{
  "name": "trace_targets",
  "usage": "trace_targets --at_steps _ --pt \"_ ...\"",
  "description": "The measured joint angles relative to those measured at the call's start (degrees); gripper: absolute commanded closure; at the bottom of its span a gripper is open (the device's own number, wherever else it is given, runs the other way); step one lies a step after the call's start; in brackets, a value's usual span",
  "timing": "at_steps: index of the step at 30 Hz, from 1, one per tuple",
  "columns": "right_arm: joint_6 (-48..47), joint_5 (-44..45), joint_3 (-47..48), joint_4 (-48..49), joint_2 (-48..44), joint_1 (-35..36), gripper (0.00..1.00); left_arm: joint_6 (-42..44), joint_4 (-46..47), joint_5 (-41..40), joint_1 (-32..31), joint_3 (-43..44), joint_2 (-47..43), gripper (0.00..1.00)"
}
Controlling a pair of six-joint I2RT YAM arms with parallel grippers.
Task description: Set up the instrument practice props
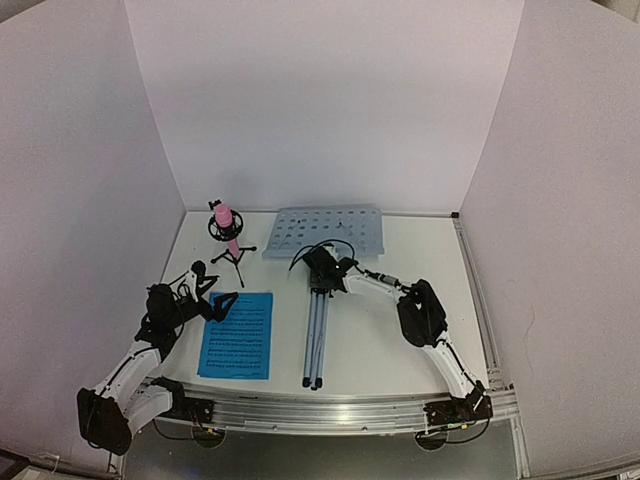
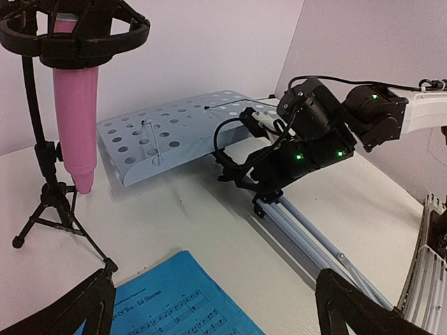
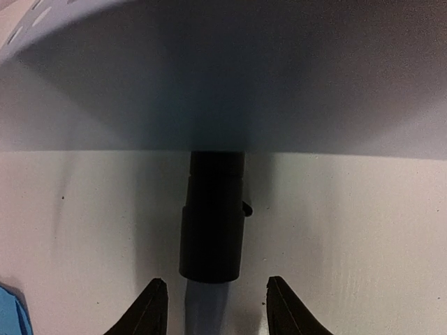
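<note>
At mid-table, flat on its back: the music stand desk (image 1: 325, 232) at the far end, the folded tripod (image 1: 317, 335) trailing toward the near edge. Long axis near-far, feet angled slightly left. Left of it and apart, one blue sheet (image 1: 238, 335), long side also near-far. Astride the black collar (image 3: 211, 223) under the desk, the right gripper (image 3: 214, 283), fingers spread, a gap either side. Over the sheet's far edge, the left gripper (image 2: 214, 279), spread wide, holding nothing. Bare table (image 1: 400, 340) right of the tripod. Far left, a pink microphone (image 1: 225, 222) near the desk's left corner.
</note>
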Motion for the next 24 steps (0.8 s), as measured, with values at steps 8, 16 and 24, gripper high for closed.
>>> trace_targets --at_steps 8,16,24 --pt "-0.08 1.92 3.89 0.70 3.64 0.00 0.56 0.00 1.05 -0.10 0.00 -0.02 -0.13 0.00" --pt "1.76 2.20 4.04 1.21 3.88 -0.33 0.83 0.02 1.67 -0.53 0.00 -0.02 -0.52 0.00" --pt "4.60 0.72 5.39 0.90 4.24 -1.40 1.00 0.07 2.23 -0.52 0.00 -0.02 -0.49 0.00"
